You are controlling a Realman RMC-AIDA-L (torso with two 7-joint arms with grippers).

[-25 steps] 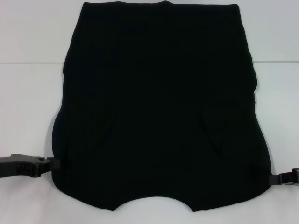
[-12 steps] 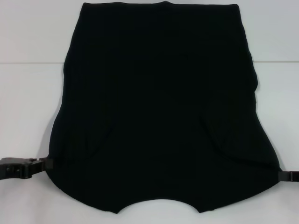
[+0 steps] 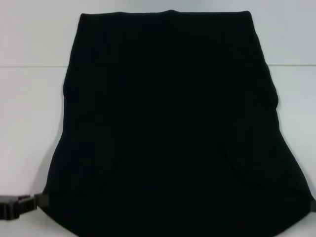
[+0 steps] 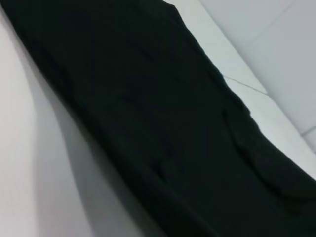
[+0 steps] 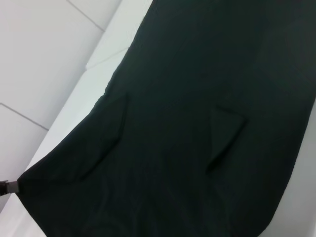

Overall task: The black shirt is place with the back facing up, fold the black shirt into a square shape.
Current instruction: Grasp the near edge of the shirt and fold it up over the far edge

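Black shirt (image 3: pixel 170 123): soft, limp, light; hold at near corners. Left gripper (image 3: pixel 39 200) and right gripper (image 3: pixel 312 205) there; whether clamped on cloth, cannot tell.

Bare table (image 3: pixel 29 123) flanks the black shirt (image 3: pixel 168 123)

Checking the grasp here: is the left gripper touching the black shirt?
Touching. In the head view the left gripper meets the near left corner of the black shirt, which is drawn taut to it with no gap.
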